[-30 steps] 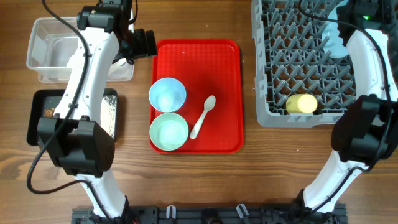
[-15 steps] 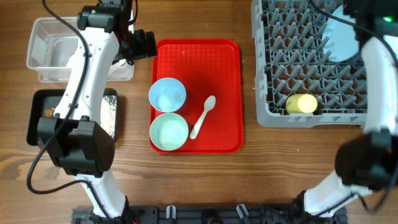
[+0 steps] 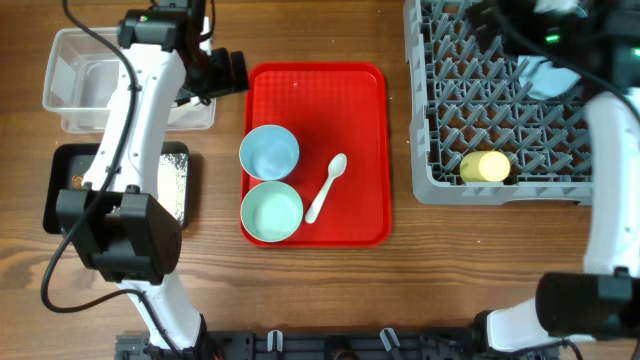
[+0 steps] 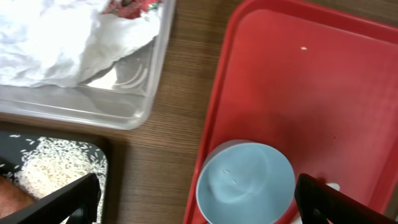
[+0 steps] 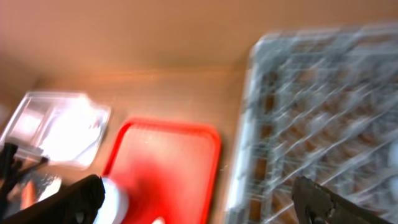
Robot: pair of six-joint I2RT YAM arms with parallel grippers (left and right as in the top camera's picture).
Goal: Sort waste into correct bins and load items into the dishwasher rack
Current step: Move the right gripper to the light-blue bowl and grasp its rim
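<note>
Jaws wide, empty on left gripper [image 4: 196, 202] at red tray's [image 4: 323, 81] corner; light-blue bowl [image 4: 245, 180] just ahead; right gripper [image 5: 202, 199], equally wide, farther.

All is blurred here. The grey rack [image 5: 323, 112] fills the right. Left of it on the wooden table [image 5: 155, 37] lies the red tray [image 5: 168, 155] with a blue bowl [image 5: 117, 198], and farther left the clear tub [image 5: 56, 127] holds something white. The right gripper [image 5: 198, 190] gapes wide, with nothing between its fingers.
</note>
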